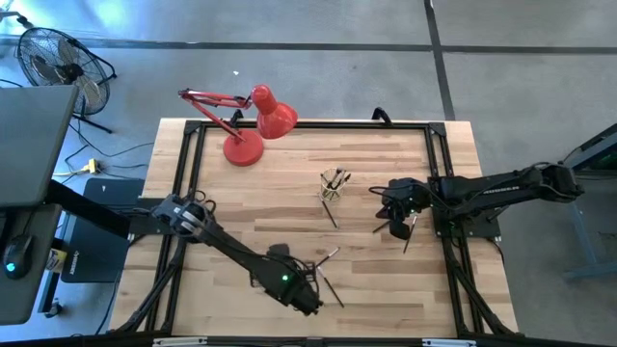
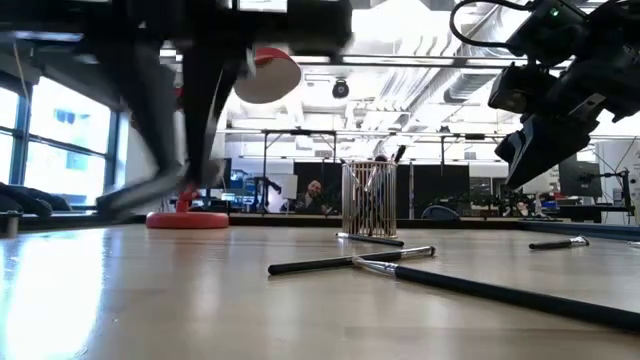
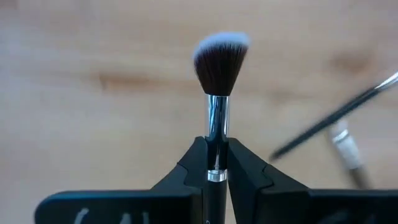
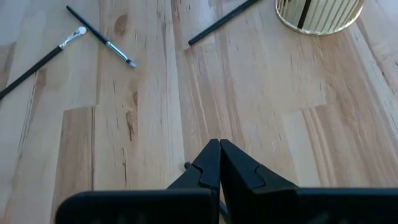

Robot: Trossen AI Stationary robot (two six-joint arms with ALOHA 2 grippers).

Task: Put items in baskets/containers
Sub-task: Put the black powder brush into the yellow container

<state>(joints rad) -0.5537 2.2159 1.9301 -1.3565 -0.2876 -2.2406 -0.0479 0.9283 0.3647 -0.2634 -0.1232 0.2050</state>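
My left gripper (image 1: 312, 301) is near the table's front edge, shut on a brush (image 3: 219, 62) with a silver ferrule and dark, white-tipped bristles. Other thin dark brushes lie flat on the wood beside it (image 1: 328, 256) (image 1: 334, 289), and two are crossed (image 4: 99, 36) in the right wrist view. The small gold-coloured ribbed cup (image 1: 335, 183) stands mid-table with several brushes upright in it. My right gripper (image 4: 219, 157) hangs shut and empty at the right, above the table, with a brush (image 1: 410, 231) lying close by it. My left gripper pinches the brush between its two fingers at the lower end of the silver ferrule (image 3: 216, 163), where it meets the dark handle. The brush lies along the fingers, its bristle head sticking out past the fingertips (image 3: 198, 155). The handle is hidden behind the gripper.
A red desk lamp (image 1: 247, 125) stands at the table's far left. A black frame rail (image 1: 308, 125) borders the table's edges. One long brush (image 2: 500, 290) and a shorter pair (image 2: 350, 262) lie between the front edge and the cup. Bare wood lies at the left.
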